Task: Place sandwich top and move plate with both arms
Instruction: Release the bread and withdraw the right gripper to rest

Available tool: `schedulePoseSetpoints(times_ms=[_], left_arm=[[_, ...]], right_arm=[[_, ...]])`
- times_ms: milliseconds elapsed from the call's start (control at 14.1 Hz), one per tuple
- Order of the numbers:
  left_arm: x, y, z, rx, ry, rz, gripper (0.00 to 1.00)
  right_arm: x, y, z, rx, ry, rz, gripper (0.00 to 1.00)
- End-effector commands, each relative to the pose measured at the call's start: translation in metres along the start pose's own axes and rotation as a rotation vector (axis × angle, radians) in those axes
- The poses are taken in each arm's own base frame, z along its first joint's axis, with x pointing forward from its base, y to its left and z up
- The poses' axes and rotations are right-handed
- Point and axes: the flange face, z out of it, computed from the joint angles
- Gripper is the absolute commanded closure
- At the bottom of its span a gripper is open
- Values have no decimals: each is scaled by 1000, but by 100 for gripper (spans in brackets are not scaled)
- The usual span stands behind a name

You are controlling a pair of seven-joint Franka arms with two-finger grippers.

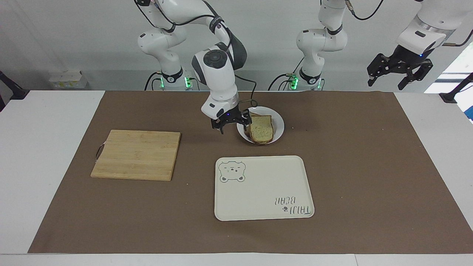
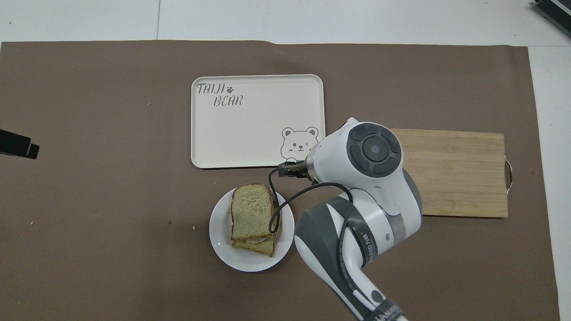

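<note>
The sandwich top (image 1: pixel 262 129) lies flat on a lower slice, stacked on the white plate (image 1: pixel 279 123). It also shows in the overhead view (image 2: pixel 251 208), on the plate (image 2: pixel 219 234). My right gripper (image 1: pixel 233 126) is open and empty. It hangs well above the mat beside the plate, toward the right arm's end of the table. In the overhead view its wrist partly hides the gripper. My left gripper (image 1: pixel 397 72) is open and empty. It waits raised high over the left arm's end of the table, and its tip shows in the overhead view (image 2: pixel 18 145).
The cream bear tray (image 1: pixel 264 184) (image 2: pixel 256 129) lies farther from the robots than the plate. A wooden cutting board (image 1: pixel 136 154) (image 2: pixel 455 174) lies toward the right arm's end. A brown mat (image 1: pixel 369 166) covers the table.
</note>
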Motion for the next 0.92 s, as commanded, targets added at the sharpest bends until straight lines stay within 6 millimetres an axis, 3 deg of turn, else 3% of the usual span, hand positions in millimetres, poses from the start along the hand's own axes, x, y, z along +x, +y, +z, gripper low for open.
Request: schedulePoseSetpoints(times_ms=[0,283,424,636,848], left_arm=[[-5,6,-1,-10,-5,19,0],[-3,19,-1,-9,-4,33,0],[-3,15,-2,-9,-1,27,0],[-4,3,-3,-6,8,6,0],[-4,3,-3,-7,6,0,0]], right_arm=[[4,28,-25,-9,11,13,0],[-13,53,-52,-49,-96,33,0],[-18,71,-60,-65,-149,20,0],[-10,108,-67,-72,-162,25,0],[0,156,-87,-89,-134,11,0]])
